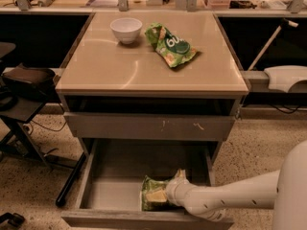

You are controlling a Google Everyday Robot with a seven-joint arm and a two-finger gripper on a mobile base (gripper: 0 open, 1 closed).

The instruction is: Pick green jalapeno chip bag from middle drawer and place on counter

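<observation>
The green jalapeno chip bag lies flat, olive-green and crinkled, in the front middle of the open middle drawer. My white arm reaches in from the lower right. My gripper is down in the drawer at the bag's right end, touching or covering it. That end of the bag is hidden behind the wrist. The glossy beige counter tops the cabinet above.
A white bowl and a brighter green bag with a round logo sit at the back of the counter. A grey drawer front with pale scratches hangs over the open drawer. A dark stool stands at the left.
</observation>
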